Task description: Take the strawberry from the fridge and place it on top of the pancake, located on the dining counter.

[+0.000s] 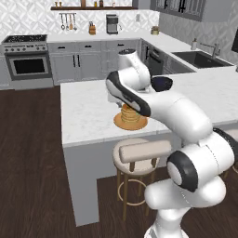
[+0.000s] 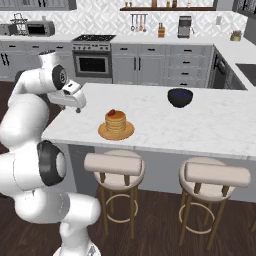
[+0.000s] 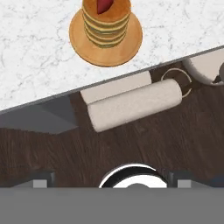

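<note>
The strawberry (image 2: 112, 113) lies on top of the pancake (image 2: 116, 123), a golden stack on a tan plate (image 2: 102, 132) near the front edge of the dining counter (image 2: 200, 125). In the hand view the strawberry (image 3: 104, 5) shows as a dark red piece on the pancake (image 3: 106, 24) at the top edge. My gripper (image 2: 77, 108) hangs open and empty in front of the counter, short of the stack. Its fingertips (image 3: 41, 178) stand wide apart in the hand view. In the left base view my arm covers the top of the pancake (image 1: 130, 116). The fridge is out of view.
A black bowl (image 2: 180, 97) stands further back on the counter. Wooden stools (image 2: 114, 170) (image 2: 215, 180) line the counter's front, one right below the plate (image 3: 135, 103). The oven (image 2: 92, 62) and wall cabinets lie behind; a sink (image 1: 200, 58) is at the right.
</note>
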{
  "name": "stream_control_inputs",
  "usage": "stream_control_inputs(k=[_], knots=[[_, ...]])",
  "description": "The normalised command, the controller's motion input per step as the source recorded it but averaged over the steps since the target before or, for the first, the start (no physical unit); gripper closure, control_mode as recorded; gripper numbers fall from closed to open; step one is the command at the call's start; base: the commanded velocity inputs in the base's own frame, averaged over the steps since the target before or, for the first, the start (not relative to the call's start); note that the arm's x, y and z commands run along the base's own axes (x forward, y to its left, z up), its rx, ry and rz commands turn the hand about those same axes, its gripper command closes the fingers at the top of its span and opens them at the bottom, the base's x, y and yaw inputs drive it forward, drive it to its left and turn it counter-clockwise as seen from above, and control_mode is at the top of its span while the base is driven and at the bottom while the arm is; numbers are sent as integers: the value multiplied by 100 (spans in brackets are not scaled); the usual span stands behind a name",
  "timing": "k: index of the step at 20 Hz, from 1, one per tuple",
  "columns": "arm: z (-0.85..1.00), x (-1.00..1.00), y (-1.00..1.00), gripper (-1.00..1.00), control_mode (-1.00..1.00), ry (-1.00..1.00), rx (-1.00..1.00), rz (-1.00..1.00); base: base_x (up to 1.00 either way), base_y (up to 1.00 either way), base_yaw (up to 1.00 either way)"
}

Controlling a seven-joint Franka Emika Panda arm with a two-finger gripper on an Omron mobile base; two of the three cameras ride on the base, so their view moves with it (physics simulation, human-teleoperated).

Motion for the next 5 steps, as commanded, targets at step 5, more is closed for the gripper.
stream_control_inputs(k=[5], knots=[[-1, -100, 98, -100, -100, 0, -24, 8, 0, 0, 0]])
